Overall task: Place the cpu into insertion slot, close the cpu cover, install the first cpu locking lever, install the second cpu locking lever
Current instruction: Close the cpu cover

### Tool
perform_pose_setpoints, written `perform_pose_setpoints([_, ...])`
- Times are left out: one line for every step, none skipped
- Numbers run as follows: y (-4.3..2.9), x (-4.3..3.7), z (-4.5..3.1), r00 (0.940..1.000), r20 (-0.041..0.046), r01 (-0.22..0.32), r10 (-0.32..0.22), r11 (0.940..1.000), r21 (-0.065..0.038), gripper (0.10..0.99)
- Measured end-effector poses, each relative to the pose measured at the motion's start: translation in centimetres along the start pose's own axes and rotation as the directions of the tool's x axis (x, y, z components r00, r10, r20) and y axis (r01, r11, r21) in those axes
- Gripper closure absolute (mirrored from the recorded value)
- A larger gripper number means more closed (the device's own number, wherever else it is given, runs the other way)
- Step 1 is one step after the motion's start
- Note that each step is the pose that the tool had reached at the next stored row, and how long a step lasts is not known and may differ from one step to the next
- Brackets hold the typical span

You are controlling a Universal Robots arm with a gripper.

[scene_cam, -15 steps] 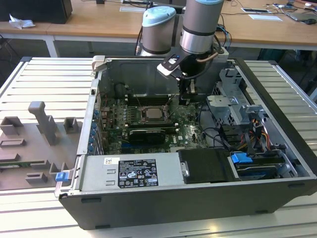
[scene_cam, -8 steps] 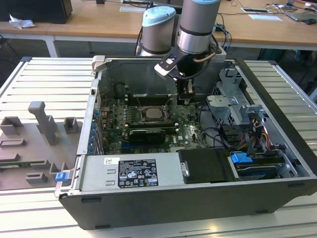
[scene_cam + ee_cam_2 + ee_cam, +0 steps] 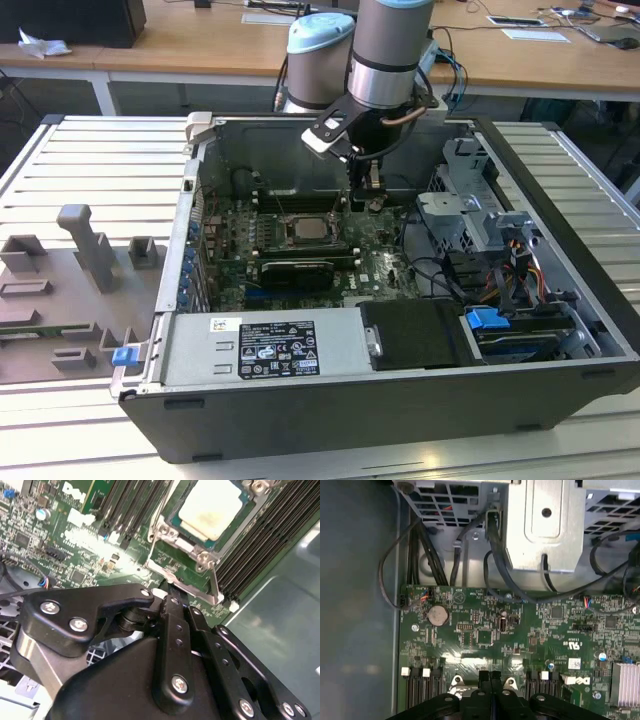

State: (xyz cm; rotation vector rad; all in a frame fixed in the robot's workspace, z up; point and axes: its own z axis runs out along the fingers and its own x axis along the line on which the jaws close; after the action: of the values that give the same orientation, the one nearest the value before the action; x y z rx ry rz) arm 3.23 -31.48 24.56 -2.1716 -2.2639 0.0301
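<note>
The cpu (image 3: 210, 505) is seen seated flat in the insertion slot (image 3: 200, 555), just beside the end effector (image 3: 490, 677), whose fingers are pressed together on nothing visible. The chip is judged light, rigid and fragile, best gripped by opposite edges.

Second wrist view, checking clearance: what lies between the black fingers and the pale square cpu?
In the second wrist view: a strip of green circuit board and the silvery metal frame's edge.
</note>
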Motion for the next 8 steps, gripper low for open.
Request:
perform_pose_setpoints([-0.27, 0.01, 0.02, 1.0000, 0.0001, 0.000, 0.000, 1.0000, 0.000, 0.980])
perform_pose_setpoints([-0.49, 0.02, 0.05, 1.0000, 0.0000, 0.000, 0.000, 1.0000, 0.000, 0.980])
perform_pose_setpoints([-0.78, 0.03, 0.09, 1.0000, 0.0000, 0.000, 0.000, 1.0000, 0.000, 0.980])
perform_pose_setpoints([-1.02, 0.04, 0.11, 1.0000, 0.0001, 0.000, 0.000, 1.0000, 0.000, 0.980])
perform_pose_setpoints([-1.27, 0.05, 0.13, 1.0000, 0.0001, 0.001, -0.001, 1.0000, 0.000, 0.980])
perform_pose_setpoints([-1.50, 0.06, 0.15, 1.0000, 0.0001, 0.001, -0.001, 1.0000, 0.000, 0.980])
perform_pose_setpoints([-1.95, 0.08, 0.18, 1.0000, 0.0001, 0.001, -0.001, 1.0000, 0.000, 0.980])
perform_pose_setpoints([-2.26, 0.09, 0.20, 1.0000, 0.0002, 0.001, -0.001, 1.0000, 0.000, 0.980])
